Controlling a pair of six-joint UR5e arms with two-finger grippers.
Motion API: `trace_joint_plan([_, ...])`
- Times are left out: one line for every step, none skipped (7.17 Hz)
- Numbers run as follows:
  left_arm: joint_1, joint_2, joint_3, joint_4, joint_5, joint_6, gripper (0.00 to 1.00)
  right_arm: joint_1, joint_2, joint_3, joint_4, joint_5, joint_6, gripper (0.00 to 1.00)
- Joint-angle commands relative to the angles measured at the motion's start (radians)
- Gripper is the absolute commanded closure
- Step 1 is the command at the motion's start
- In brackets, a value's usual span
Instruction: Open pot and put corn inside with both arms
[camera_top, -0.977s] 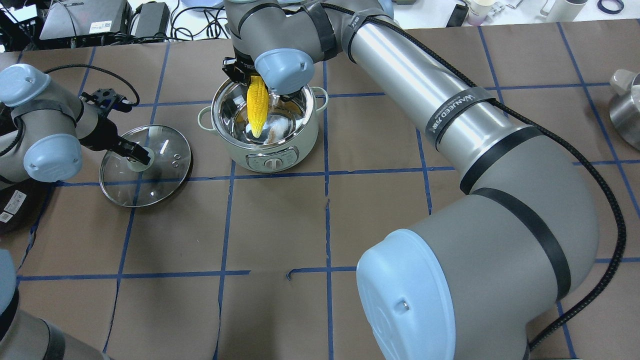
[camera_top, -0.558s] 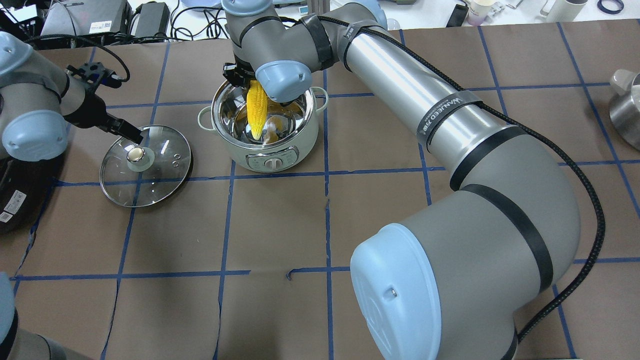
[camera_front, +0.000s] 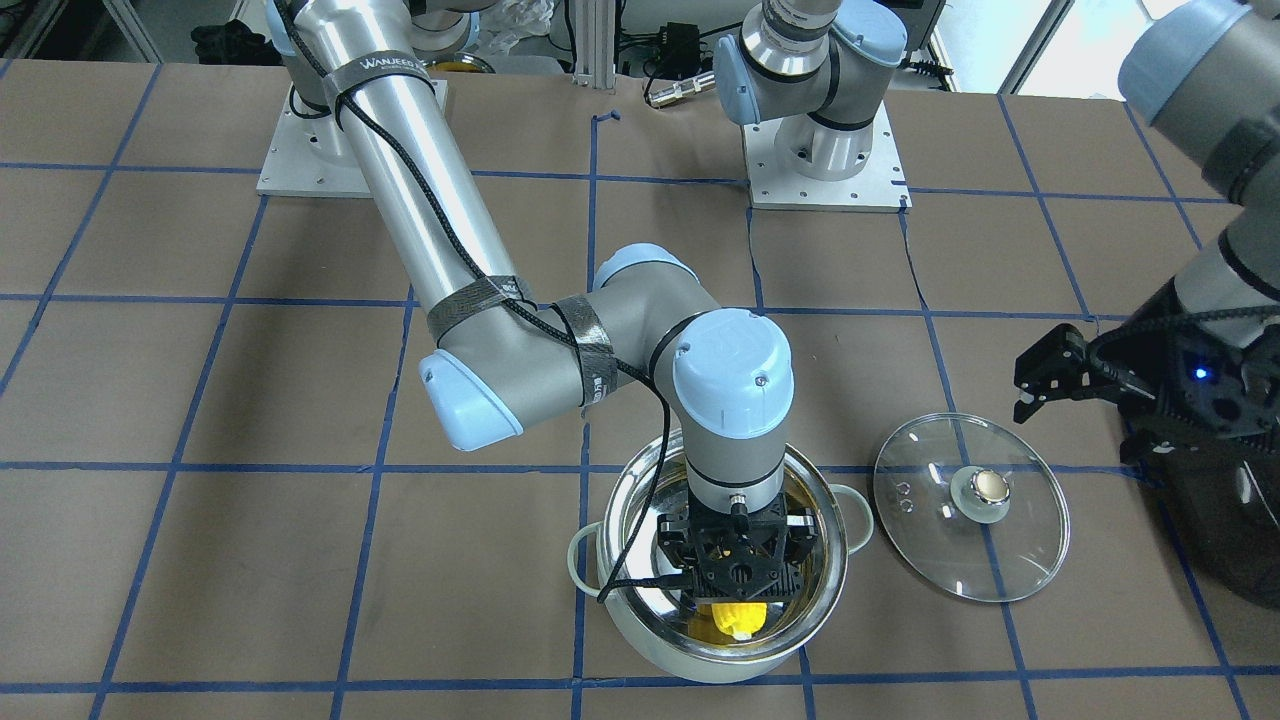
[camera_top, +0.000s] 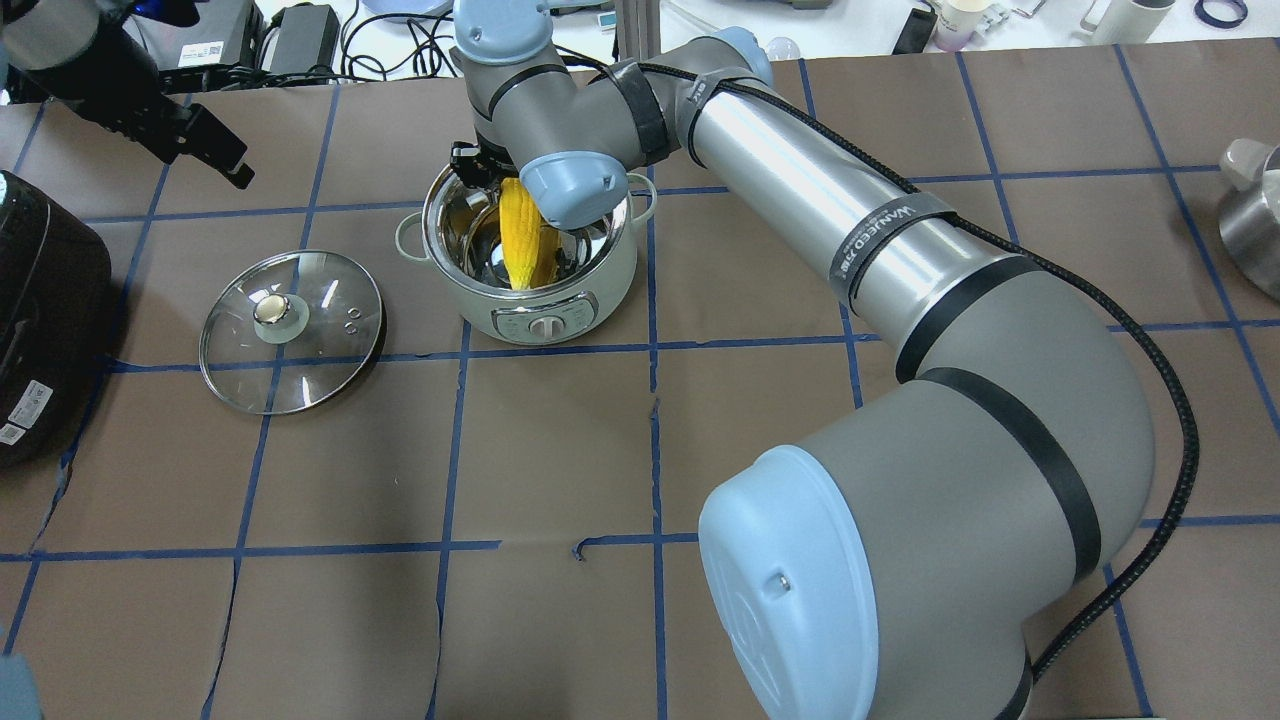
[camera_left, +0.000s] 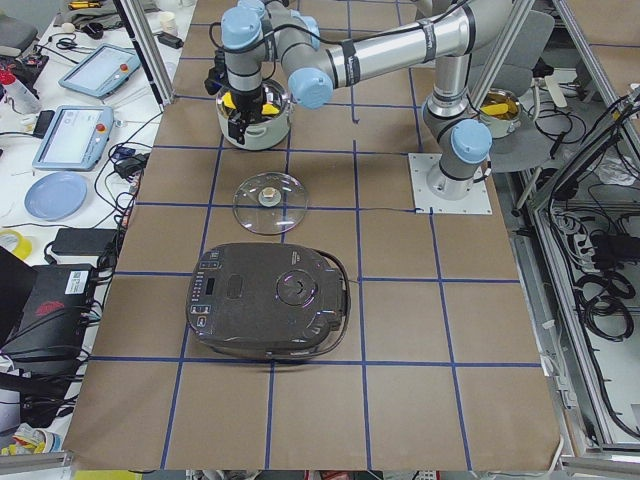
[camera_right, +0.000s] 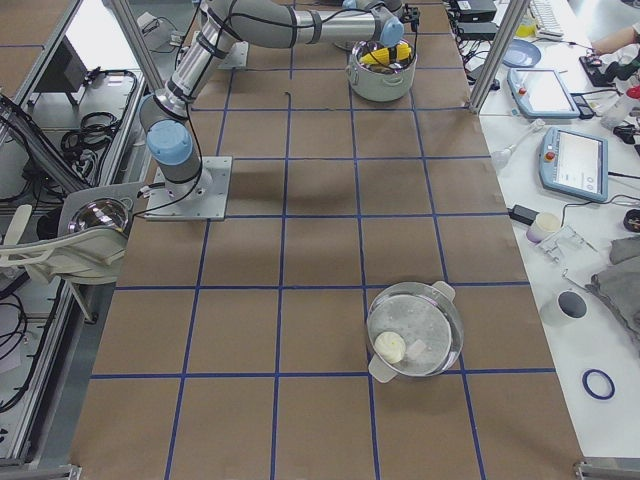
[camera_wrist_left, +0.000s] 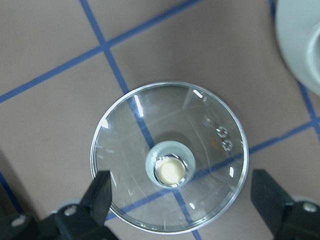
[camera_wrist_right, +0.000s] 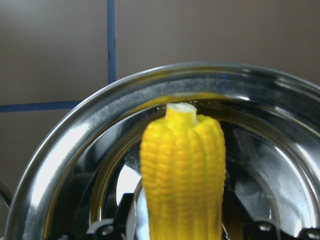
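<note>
Overhead exterior: corn (camera_top: 522, 240) inside pot (camera_top: 612, 280).

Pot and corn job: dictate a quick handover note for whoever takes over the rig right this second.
Left gripper: open, empty, raised near the lid, not touching it.
Right gripper: opening to let go of the corn, reaching down inside the pot.
Lid: flat on the table, on the robot's left of the pot, apart from it.
Done: pot opened, corn lowered into it.
Left: finish releasing the corn, then lift the right arm clear.
</note>
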Motion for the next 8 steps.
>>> trace_joint_plan([-0.063,0.122,0.024,-0.164,0.028,-0.150,0.00,0.000,-0.005,0.007,-0.014,-0.001,-0.003,0.01])
trace_joint_plan([-0.102,0.165,0.019,-0.255,0.034,-0.333,0.00,0.000,-0.014,0.005,-0.012,-0.001,-0.004,0.00])
trace_joint_plan([-0.126,0.208,0.006,-0.285,0.031,-0.446,0.00,-0.001,-0.034,0.005,-0.009,-0.001,-0.019,0.00])
trace_joint_plan([-0.158,0.234,-0.037,-0.269,0.028,-0.549,0.00,-0.004,-0.069,0.010,0.005,-0.010,-0.065,0.00])
trace_joint_plan([-0.180,0.245,-0.069,-0.228,0.028,-0.572,0.00,-0.025,-0.129,0.031,0.104,-0.019,-0.142,0.00])
trace_joint_plan([-0.195,0.245,-0.079,-0.151,0.031,-0.579,0.00,-0.074,-0.188,0.065,0.171,-0.017,-0.189,0.00])
trace_joint_plan([-0.232,0.236,-0.079,-0.138,0.028,-0.655,0.00,-0.148,-0.283,0.144,0.245,-0.014,-0.287,0.00])
trace_joint_plan([-0.289,0.227,-0.079,-0.120,0.026,-0.709,0.00,-0.235,-0.395,0.256,0.256,-0.011,-0.384,0.00])
